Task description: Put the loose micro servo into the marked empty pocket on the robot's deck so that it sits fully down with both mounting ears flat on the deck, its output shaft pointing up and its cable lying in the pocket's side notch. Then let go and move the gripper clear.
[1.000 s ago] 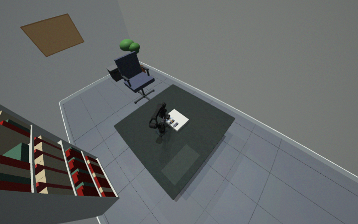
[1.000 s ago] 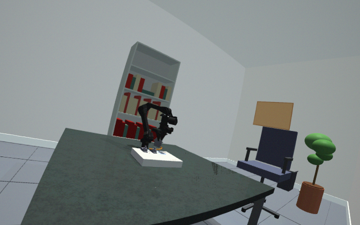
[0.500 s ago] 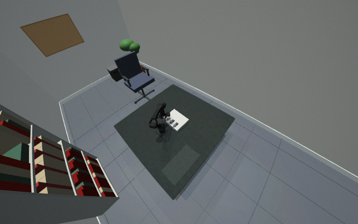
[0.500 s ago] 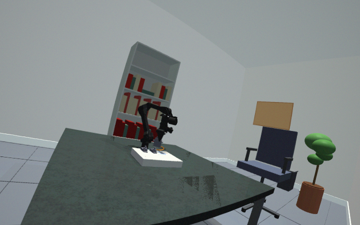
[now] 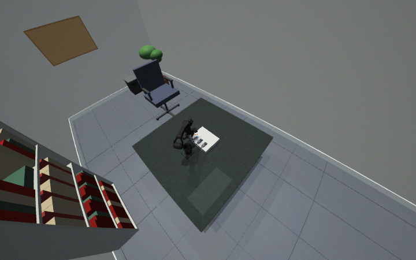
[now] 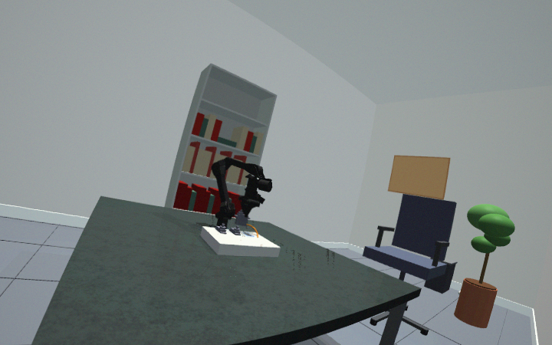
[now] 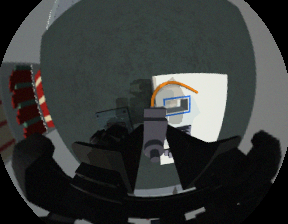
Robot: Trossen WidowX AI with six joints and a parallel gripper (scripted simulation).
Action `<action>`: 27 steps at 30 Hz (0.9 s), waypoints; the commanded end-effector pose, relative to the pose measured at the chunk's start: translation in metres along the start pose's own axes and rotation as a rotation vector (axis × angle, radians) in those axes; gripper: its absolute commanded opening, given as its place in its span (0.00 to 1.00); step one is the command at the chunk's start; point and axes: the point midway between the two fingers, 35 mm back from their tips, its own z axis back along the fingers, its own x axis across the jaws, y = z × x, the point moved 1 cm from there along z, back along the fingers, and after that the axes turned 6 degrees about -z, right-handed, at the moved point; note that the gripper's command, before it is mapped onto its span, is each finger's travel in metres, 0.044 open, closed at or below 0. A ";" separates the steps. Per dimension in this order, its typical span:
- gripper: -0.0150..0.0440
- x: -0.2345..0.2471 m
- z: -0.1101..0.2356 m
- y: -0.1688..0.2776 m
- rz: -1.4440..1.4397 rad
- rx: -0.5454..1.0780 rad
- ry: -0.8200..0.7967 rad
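Item 1: gripper (image 7: 155,137), black, clamped on the grey servo (image 7: 153,135); servo held between the fingers above the white deck (image 6: 244,245), not in the pocket.
Item 2: servo cable (image 7: 173,87), orange, arcs from the servo out over the deck; ext. view shows it (image 6: 252,229) curving down at the deck's far side.
Item 3: pocket (image 7: 177,106), blue-outlined rectangle on the deck, just beyond the held servo in wrist view; notch side can't be made out.
Item 4: two other servos (image 6: 228,230) seated on the deck, near its back-left edge, beside the gripper (image 6: 241,218).
Item 5: deck sits on dark green table (image 6: 149,274), toward the far side.
Item 6: arm (image 6: 231,180) bent over the deck from behind.
Item 7: surroundings: bookshelf (image 6: 222,141), blue chair (image 6: 419,240), potted plant (image 6: 484,266), cork board (image 6: 418,176).
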 end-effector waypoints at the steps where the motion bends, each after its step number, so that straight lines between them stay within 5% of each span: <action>1: 0.25 0.000 0.000 -0.001 0.157 -0.003 0.000; 27: 0.25 0.000 0.000 -0.001 1.060 -0.003 0.000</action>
